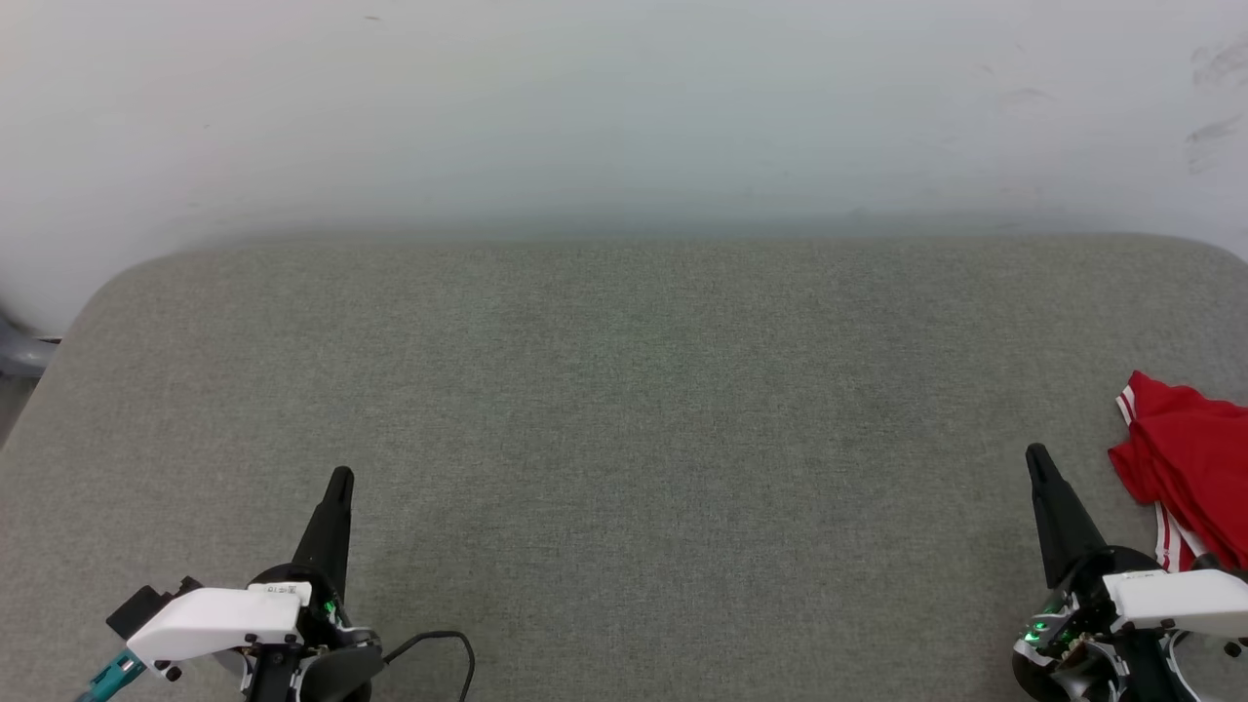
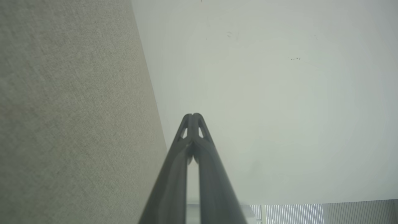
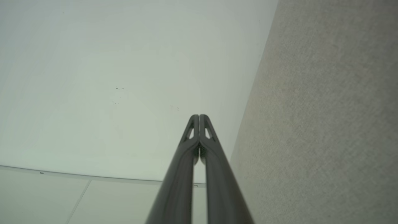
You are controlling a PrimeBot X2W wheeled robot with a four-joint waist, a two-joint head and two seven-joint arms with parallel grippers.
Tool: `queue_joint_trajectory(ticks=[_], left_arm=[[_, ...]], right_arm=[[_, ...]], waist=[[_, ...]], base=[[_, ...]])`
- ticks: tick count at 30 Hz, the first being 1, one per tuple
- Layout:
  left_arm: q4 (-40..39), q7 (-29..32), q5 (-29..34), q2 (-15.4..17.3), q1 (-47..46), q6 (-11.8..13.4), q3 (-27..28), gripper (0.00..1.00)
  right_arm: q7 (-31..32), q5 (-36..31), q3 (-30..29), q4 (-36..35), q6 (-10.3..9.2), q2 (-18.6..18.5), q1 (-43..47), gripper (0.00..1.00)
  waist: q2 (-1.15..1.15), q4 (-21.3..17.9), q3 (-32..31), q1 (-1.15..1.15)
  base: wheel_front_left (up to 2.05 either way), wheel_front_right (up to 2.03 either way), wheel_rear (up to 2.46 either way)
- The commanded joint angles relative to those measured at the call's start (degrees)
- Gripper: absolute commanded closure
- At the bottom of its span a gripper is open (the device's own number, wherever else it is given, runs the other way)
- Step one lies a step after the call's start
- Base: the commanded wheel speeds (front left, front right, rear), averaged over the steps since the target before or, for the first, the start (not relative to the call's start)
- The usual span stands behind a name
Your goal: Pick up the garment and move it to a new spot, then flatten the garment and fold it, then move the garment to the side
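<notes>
Where the garment (image 1: 1191,458) lies: crumpled on grey padded table (image 1: 624,439), far right, just beside right gripper (image 1: 1035,456), apart from it.
Fingers, right gripper: pressed together, empty.
Fingers, left gripper (image 1: 340,478): pressed together, empty, well apart from garment.
Writing: wrist label (image 1: 283,589), unreadable.
Garment axis: near-to-far; right part cut off.

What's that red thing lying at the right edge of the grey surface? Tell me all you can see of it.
It is the garment, a bright red piece of soft, jersey-like cloth with thin red-and-white stripe trim along two edges. It lies crumpled in a loose heap, neither spread nor folded, on the grey fabric surface near its right side, and the picture's edge cuts part of it off. Nothing grips it: the right end effector, shut, stands just left of it with a gap between.
</notes>
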Motion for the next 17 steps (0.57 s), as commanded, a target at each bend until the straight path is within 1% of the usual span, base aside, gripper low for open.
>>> queue_joint_trajectory(ticks=[1,7,17], left_arm=[[0.03,0.36,-1.03,-0.18,-1.12,-0.43,0.36,1.0],[0.19,0.92,-3.12,-0.45,-1.15,-0.71,0.79,1.0],[0.16,0.84,-2.88,-0.42,-1.1,-0.66,0.73,1.0]], right_arm=[[0.25,1.17,-0.13,0.36,-0.02,-0.08,-1.4,1.0],[0.32,3.25,-0.18,1.1,-0.02,0.0,-1.75,1.0],[0.47,2.83,-0.32,1.04,-0.02,0.13,-1.64,1.0]], waist=[[0.0,-0.01,0.04,0.0],[0.0,-0.03,0.17,0.0],[0.0,-0.03,0.17,0.0]], base=[[0.0,0.0,0.0],[0.0,0.0,0.0],[0.0,0.0,0.0]])
